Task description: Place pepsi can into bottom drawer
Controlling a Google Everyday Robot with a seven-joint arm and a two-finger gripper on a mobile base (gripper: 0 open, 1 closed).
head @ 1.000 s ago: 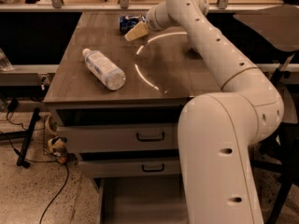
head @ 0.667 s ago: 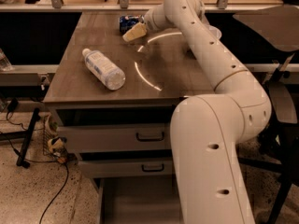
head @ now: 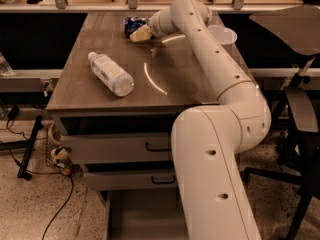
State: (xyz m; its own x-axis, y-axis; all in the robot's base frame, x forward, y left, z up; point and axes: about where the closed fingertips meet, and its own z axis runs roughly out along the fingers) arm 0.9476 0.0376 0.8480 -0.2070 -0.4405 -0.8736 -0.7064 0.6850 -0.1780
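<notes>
The dark-blue pepsi can (head: 133, 24) lies at the far end of the cabinet top. My gripper (head: 139, 34) reaches over the top from the right and its pale fingers (head: 141, 34) are right at the can, partly covering it. The bottom drawer (head: 142, 215) is pulled out at the foot of the cabinet, showing a flat grey floor, with my arm's base covering its right part.
A clear plastic water bottle (head: 111, 74) lies on its side on the left of the cabinet top (head: 175, 79). Two upper drawers with dark handles (head: 159, 147) stand slightly ajar. A chair (head: 295, 104) stands at the right, cables and a stand (head: 30, 144) at the left.
My arm has swung a little to the left and my gripper has closed in on the pepsi can. The bottle has not moved.
</notes>
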